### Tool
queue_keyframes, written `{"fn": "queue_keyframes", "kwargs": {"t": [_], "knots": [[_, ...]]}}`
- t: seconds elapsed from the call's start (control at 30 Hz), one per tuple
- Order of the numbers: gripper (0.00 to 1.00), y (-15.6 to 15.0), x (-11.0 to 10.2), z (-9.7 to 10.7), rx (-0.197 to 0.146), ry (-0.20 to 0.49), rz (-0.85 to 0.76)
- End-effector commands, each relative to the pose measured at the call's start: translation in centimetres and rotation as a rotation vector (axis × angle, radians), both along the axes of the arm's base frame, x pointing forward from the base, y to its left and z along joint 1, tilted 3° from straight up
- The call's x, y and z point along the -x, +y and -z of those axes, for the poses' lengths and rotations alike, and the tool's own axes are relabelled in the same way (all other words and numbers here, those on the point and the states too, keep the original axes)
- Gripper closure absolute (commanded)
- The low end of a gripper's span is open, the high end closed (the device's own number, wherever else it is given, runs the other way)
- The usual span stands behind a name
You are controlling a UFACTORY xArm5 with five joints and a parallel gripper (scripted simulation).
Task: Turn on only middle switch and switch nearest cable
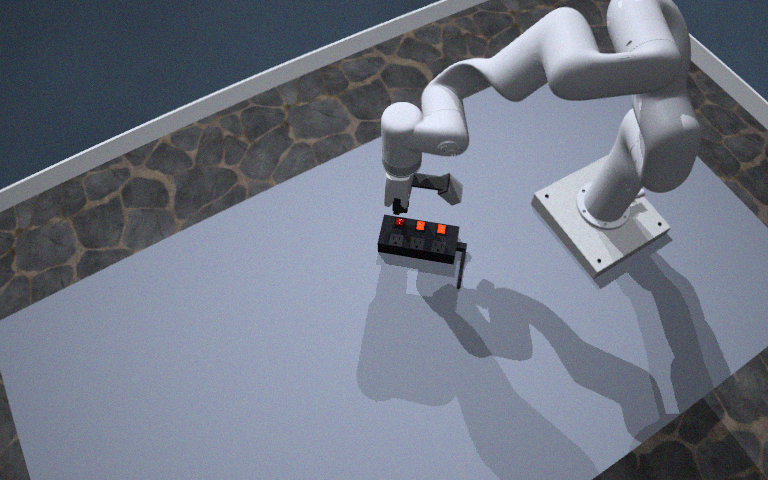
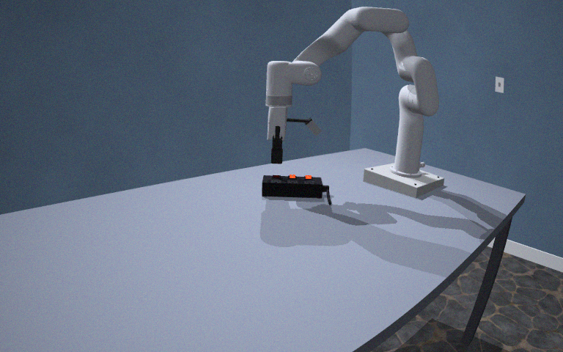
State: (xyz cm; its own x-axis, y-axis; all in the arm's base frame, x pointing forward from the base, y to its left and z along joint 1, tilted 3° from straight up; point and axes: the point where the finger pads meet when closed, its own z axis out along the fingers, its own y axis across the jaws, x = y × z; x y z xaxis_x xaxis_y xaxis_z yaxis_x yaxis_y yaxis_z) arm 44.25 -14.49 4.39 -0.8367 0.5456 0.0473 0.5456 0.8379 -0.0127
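Note:
A black power strip point(image 1: 419, 238) lies flat and right way up on the grey table; it also shows in the exterior view point(image 2: 292, 186). Its short cable point(image 1: 461, 266) leaves the right end. The middle switch point(image 1: 420, 225) and the switch nearest the cable point(image 1: 441, 228) glow bright orange. The switch farthest from the cable point(image 1: 399, 222) is dark red. My gripper point(image 2: 276, 159) hangs point-down in the air above that dark switch, clear of the strip, with its fingers close together and nothing between them. It also shows in the top view point(image 1: 399, 208).
My arm's base plate point(image 1: 600, 223) is bolted to the table to the right of the strip. The table's edge runs along the right in the exterior view, with a stone floor below.

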Motion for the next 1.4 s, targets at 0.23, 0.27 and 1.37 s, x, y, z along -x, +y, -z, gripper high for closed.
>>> {"fn": "queue_keyframes", "kwargs": {"t": [0.23,0.27,1.37], "knots": [[0.00,-0.2,-0.1,-1.0,0.001,-0.004,0.000],[0.00,-0.3,-0.1,-1.4,0.001,-0.004,0.000],[0.00,-0.6,-0.4,-9.9,0.001,-0.004,0.000]]}}
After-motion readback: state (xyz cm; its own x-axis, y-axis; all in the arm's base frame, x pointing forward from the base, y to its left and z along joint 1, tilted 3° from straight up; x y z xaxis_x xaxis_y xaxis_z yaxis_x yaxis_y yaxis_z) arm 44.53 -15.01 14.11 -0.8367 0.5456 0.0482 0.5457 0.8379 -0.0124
